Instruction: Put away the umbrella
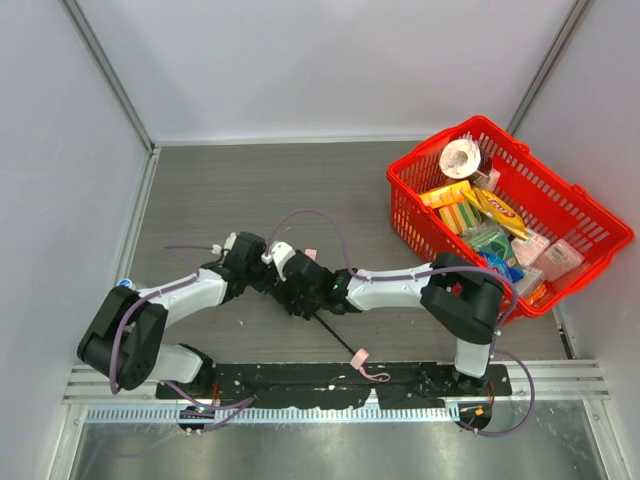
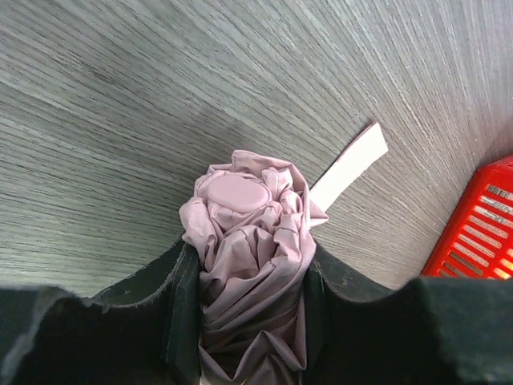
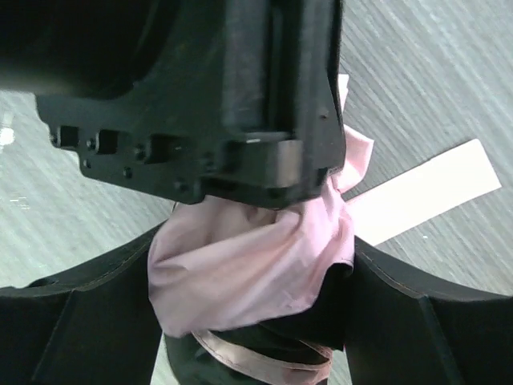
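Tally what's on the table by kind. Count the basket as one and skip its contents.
umbrella: 1
basket: 1
arms: 2, the left arm and the right arm
Total: 4

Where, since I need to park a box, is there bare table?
Bare: the far table strip between the back wall and the arms, left of the red basket; a smaller patch between the left arm and left wall. Crowded: the middle, where left hand and right hand meet around the umbrella, and the full basket.
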Controlling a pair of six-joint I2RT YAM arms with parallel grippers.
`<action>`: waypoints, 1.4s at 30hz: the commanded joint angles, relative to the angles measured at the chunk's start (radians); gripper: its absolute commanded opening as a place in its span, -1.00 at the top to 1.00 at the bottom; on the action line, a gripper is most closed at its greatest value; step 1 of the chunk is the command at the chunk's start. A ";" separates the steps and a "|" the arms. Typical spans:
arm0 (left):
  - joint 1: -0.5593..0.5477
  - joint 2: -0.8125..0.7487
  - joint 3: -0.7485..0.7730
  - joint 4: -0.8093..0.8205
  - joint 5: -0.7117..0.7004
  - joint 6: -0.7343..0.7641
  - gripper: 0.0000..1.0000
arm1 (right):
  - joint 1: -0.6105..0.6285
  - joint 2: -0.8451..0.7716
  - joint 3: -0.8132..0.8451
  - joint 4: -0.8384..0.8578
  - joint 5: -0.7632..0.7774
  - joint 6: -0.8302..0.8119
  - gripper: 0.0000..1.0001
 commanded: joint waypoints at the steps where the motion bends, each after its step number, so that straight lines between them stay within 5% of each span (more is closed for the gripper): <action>1: 0.001 0.079 -0.010 -0.258 0.012 -0.006 1.00 | 0.098 0.049 0.044 -0.022 0.243 -0.134 -0.55; 10: 0.012 0.095 0.033 -0.313 0.039 -0.047 1.00 | 0.148 0.224 0.078 -0.025 0.511 -0.156 -0.49; 12: 0.012 0.087 0.035 -0.323 0.039 -0.048 1.00 | 0.146 0.238 0.058 0.008 0.589 -0.160 -0.30; 16: 0.012 0.070 0.009 -0.282 0.039 -0.057 1.00 | 0.123 0.236 0.024 0.056 0.568 -0.174 0.78; 18: 0.012 0.066 0.003 -0.252 0.039 -0.046 1.00 | 0.103 0.225 0.001 0.084 0.522 -0.171 0.99; 19: 0.012 0.063 0.004 -0.242 0.039 -0.025 0.90 | 0.097 0.219 -0.008 0.098 0.473 -0.174 0.99; 24: 0.012 0.012 -0.014 -0.222 0.000 0.012 -0.55 | 0.022 0.134 -0.069 0.196 0.220 -0.163 0.99; 26: 0.012 -0.011 -0.010 -0.232 -0.036 0.040 -0.78 | -0.007 0.094 -0.089 0.228 0.109 -0.159 0.99; 34: 0.012 -0.029 0.004 -0.217 -0.065 0.104 -0.88 | -0.173 0.057 -0.069 0.300 -0.465 0.019 0.99; 42: 0.007 0.050 -0.003 -0.160 -0.062 0.115 -0.80 | -0.291 0.148 -0.077 0.627 -0.803 0.390 0.99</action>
